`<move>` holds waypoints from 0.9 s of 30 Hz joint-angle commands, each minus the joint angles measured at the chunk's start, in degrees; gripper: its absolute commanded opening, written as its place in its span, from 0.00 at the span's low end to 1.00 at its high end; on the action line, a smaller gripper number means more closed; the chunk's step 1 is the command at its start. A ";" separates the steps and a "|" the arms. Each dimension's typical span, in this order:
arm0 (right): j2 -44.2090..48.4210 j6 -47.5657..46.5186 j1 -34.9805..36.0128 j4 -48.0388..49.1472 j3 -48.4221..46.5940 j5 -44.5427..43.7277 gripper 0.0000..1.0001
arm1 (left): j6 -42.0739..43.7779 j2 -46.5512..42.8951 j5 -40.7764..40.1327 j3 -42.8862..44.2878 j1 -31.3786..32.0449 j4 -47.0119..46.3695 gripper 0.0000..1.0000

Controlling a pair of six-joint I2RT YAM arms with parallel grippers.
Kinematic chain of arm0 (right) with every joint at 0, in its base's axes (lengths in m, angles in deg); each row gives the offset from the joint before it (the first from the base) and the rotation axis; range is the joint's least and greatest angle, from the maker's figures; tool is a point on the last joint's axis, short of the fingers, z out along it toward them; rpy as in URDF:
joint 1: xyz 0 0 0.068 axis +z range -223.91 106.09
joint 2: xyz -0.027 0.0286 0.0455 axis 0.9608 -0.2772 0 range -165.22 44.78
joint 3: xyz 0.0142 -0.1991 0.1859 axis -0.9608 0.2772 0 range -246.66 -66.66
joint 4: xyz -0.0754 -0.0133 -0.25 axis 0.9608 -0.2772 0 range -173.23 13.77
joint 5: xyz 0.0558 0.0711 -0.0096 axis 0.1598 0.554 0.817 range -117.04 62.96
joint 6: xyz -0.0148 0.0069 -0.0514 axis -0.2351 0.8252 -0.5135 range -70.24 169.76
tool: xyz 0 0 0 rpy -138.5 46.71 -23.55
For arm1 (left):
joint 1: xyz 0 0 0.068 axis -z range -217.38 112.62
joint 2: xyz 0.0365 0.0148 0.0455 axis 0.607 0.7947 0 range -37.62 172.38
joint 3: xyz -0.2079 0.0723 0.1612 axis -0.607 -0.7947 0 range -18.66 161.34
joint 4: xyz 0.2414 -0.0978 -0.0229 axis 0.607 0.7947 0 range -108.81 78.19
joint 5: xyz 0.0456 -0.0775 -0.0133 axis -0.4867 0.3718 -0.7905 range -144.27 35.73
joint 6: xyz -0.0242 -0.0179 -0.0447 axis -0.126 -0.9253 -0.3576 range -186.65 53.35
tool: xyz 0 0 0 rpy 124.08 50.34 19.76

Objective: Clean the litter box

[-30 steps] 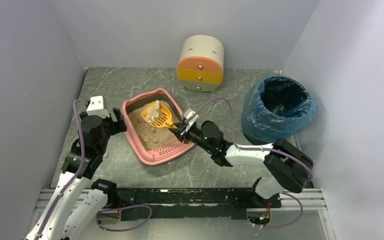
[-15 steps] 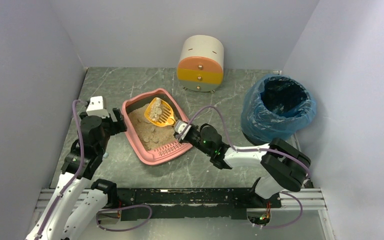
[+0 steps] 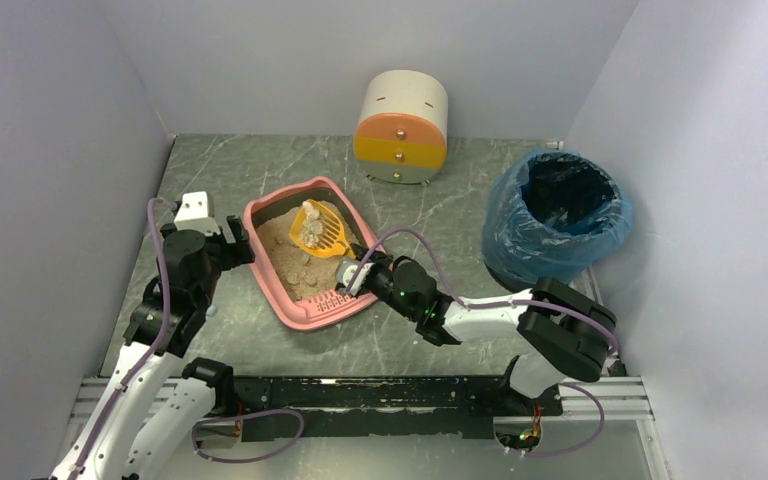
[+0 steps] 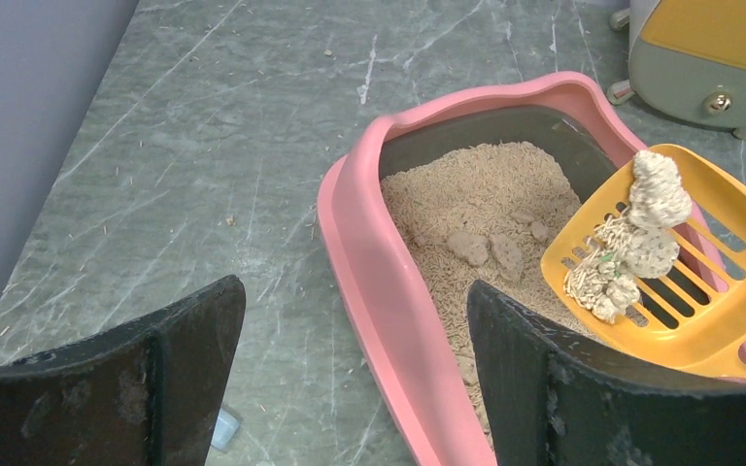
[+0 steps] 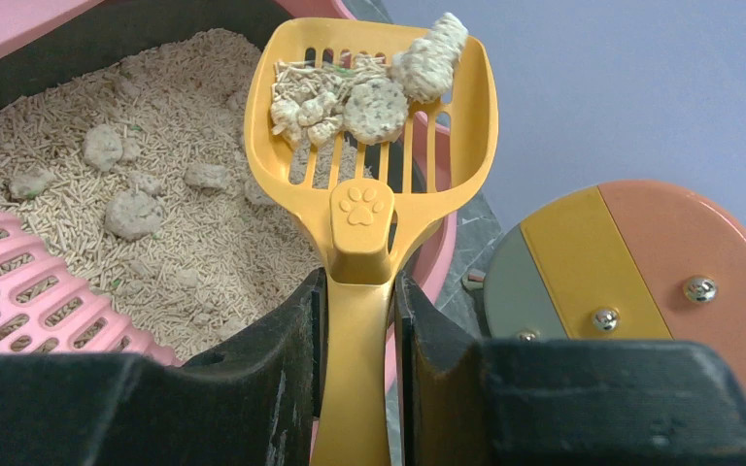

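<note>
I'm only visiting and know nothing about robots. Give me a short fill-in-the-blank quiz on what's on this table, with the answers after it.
1. The right gripper grips the yellow scoop by its ____.
2. The scoop carries pale clumps and is held over the ____ litter box.
3. The left gripper holds nothing; its jaws stand ____.
4. The round bin on the right is lined with a ____ bag.

Missing words: handle; pink; open; blue.

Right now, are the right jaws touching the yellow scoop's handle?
Touching. In the right wrist view, the right gripper has its jaws pressed against both handle sides of the yellow scoop.
</note>
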 commanded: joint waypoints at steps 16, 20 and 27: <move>3.17 41.39 -1.95 4.67 3.33 5.64 0.00 | 0.26 -0.38 0.15 -0.15 0.32 -1.05 0.88; 2.93 44.34 -1.81 1.71 1.82 6.12 0.00 | 0.06 -0.85 -0.16 -0.40 0.32 -1.31 0.88; 3.54 53.90 -3.37 -1.14 -0.58 8.92 0.00 | 0.29 0.16 0.39 -0.15 0.32 -1.21 0.88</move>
